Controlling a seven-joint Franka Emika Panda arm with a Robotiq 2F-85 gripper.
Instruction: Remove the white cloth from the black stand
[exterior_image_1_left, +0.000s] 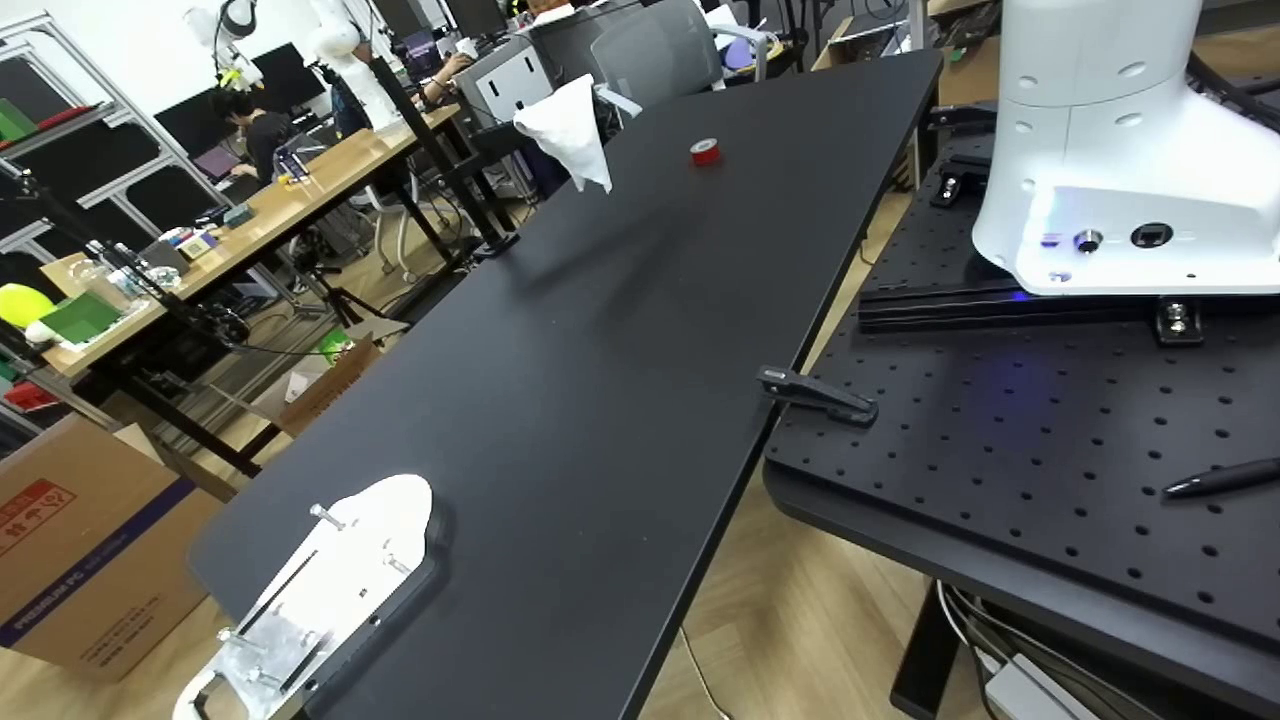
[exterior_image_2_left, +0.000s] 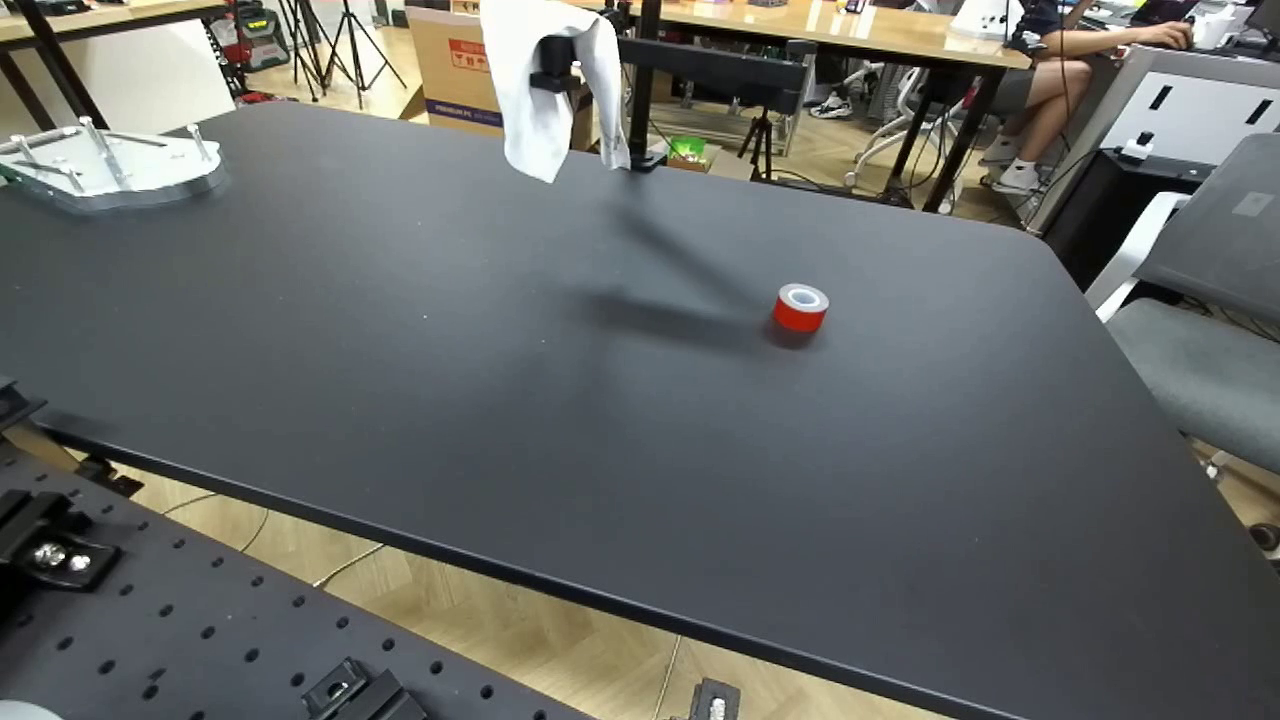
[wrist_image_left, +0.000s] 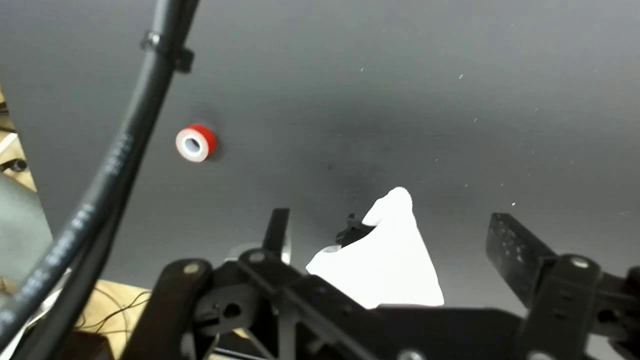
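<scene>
In an exterior view, the white cloth (exterior_image_1_left: 572, 130) is hanging on the black stand (exterior_image_1_left: 440, 150), by the long edge of the dark table (exterior_image_1_left: 560, 400) facing away from the robot base (exterior_image_1_left: 1120, 150); its long axis is running steeply down the frame, a narrow corner pointing down and slightly right, another corner poking out left. The red tape roll (exterior_image_1_left: 705, 153) is sitting on the table right of the cloth; a metal fixture (exterior_image_1_left: 370, 530) is lying at the near corner. In an exterior view, the cloth (exterior_image_2_left: 535, 110) is draping around the stand's black head (exterior_image_2_left: 555, 65), its top running out of frame; two tails are pointing down, the broader at left, the narrower at right, the long axis close to upright. Whether the hems are touching the table, cannot tell. The tape roll is resting well apart, to the right. In the wrist view, the gripper (wrist_image_left: 390, 215) is holding its two fingers (wrist_image_left: 276, 232) wide apart; the cloth is showing between them in frame, its narrow rounded tip pointing to the frame's top and leaning slightly right, its broad end passing behind the gripper's body. Its long axis is crossing the line between the fingertips. Depth between them, cannot tell.
</scene>
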